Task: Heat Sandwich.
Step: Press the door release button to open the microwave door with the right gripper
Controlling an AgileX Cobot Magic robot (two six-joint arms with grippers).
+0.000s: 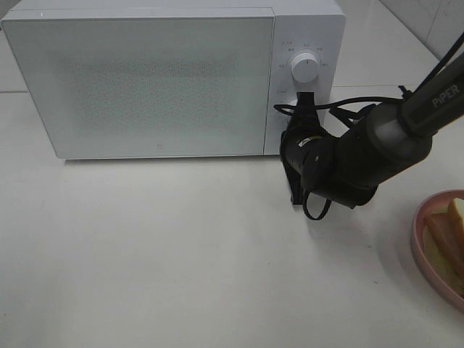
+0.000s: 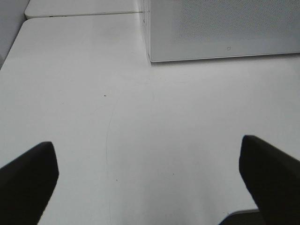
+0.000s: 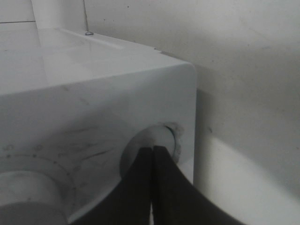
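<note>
The sandwich, pale yellow bread slices with a reddish-brown strip, lies on a round pink plate at the table's right edge. The white microwave stands at the back with its door closed. My right gripper is shut and empty, with its tips against the control panel just below the round knob. In the right wrist view the closed fingers touch a round button on the panel. My left gripper is open and empty above bare table, and does not show in the exterior view.
The microwave's front corner lies ahead of the left gripper. The white table stretches in front of the microwave. The knob shows beside the button. More white table lies behind the microwave.
</note>
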